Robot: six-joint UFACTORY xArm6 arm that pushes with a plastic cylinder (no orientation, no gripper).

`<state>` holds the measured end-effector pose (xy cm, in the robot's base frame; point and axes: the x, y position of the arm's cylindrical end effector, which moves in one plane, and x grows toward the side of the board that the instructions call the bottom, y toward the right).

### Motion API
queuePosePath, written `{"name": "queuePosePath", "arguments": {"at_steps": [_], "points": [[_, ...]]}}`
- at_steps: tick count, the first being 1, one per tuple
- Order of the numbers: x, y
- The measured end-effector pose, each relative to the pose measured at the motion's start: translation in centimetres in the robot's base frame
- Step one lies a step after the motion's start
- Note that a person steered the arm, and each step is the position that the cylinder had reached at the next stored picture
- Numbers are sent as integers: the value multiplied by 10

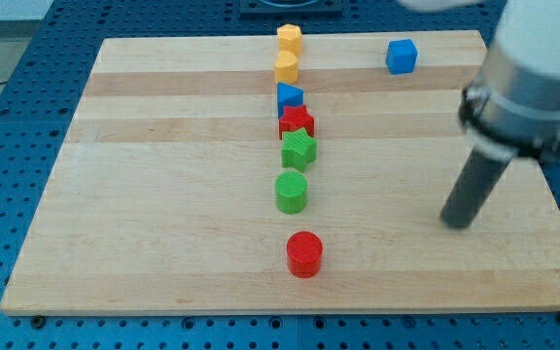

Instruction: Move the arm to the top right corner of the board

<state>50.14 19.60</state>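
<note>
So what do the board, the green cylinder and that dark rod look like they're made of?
The board looks like pale wood in glued strips, going by its long grain bands, with a matt finish. The green cylinder looks like 3D-printed plastic: its top shows fine ridged lines. The rod ending in my tip is dark and smooth, perhaps metal or plastic; motion blur leaves that open.

Blue cube (402, 55) apart from a mixed block column (295, 146)

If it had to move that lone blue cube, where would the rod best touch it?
It cannot grip, only push. My tip sits toward the view's bottom right of the blue cube, well apart. Probably best: meet a flat side face squarely at its middle, so the cube slides without turning.
</note>
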Motion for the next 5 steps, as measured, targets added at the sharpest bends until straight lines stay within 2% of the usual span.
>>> {"name": "queuePosePath", "arguments": {"at_steps": [2, 3, 4, 5], "points": [[-186, 96], [-269, 110], [-293, 79], [-283, 16]]}}
